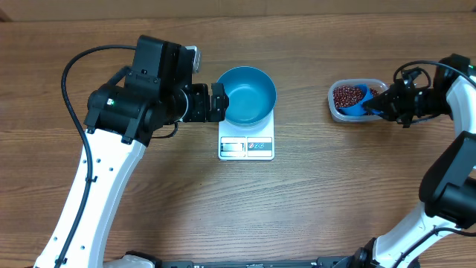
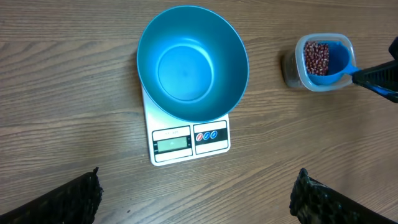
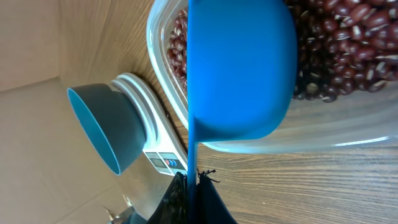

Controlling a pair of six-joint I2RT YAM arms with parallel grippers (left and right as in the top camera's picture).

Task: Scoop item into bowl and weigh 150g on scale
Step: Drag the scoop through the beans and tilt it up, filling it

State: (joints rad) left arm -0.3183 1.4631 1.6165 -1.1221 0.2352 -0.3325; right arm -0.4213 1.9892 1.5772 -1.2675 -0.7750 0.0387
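The empty blue bowl (image 1: 248, 94) (image 2: 192, 62) (image 3: 106, 127) stands on the white scale (image 1: 246, 146) (image 2: 190, 139) (image 3: 155, 134) at mid-table. My left gripper (image 1: 216, 102) (image 2: 196, 199) hangs open just left of the bowl, holding nothing. Red-brown beans (image 1: 346, 95) (image 2: 316, 56) (image 3: 339, 50) lie in a clear plastic tub (image 1: 336, 112) (image 2: 292, 68) (image 3: 323, 137) at the right. My right gripper (image 1: 385, 101) (image 3: 193, 186) is shut on the thin handle of a small blue scoop (image 1: 355, 103) (image 2: 333, 65) (image 3: 239, 68), whose cup sits in the tub over the beans.
The wooden table (image 1: 312, 201) stretches around the scale and tub. My left arm (image 1: 111, 149) crosses the left half, and my right arm (image 1: 454, 149) comes up along the right edge.
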